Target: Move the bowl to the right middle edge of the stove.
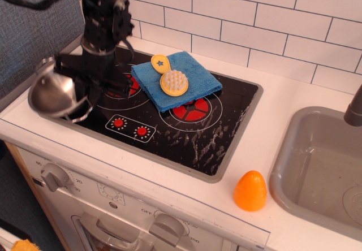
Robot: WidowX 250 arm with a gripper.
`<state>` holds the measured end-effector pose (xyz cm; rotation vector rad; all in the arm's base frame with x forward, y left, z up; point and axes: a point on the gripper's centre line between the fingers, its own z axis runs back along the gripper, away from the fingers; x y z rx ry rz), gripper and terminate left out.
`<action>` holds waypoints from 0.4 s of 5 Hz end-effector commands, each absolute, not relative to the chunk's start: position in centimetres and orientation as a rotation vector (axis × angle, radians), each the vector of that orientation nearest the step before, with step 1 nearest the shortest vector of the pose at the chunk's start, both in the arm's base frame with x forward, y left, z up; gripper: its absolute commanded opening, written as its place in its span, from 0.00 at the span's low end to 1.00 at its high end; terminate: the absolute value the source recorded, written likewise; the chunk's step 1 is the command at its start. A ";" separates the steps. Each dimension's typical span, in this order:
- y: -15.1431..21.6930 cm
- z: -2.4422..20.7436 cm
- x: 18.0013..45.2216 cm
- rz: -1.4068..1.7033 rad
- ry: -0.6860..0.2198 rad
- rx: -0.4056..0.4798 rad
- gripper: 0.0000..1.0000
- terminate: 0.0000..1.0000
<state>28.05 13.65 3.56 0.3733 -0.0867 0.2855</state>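
Pincer [72,87], clenched on rim of bowl [52,94]: bowl hangs off its left side, tilted, over left end of stove [226,115]; likely light, rigid, slick steel, best held at rim or wire handle.

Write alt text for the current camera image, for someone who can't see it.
A black robot gripper holds a shiny steel bowl at the left end of a black toy stove. A blue cloth with a yellow brush lies over the burners; an orange egg-shaped toy stands on the white counter beside a grey sink.
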 end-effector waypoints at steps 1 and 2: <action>7.7 9.7 29.7 0.183 -0.276 0.379 0.00 0.00; 3.6 10.0 30.3 0.084 -0.309 0.356 0.00 0.00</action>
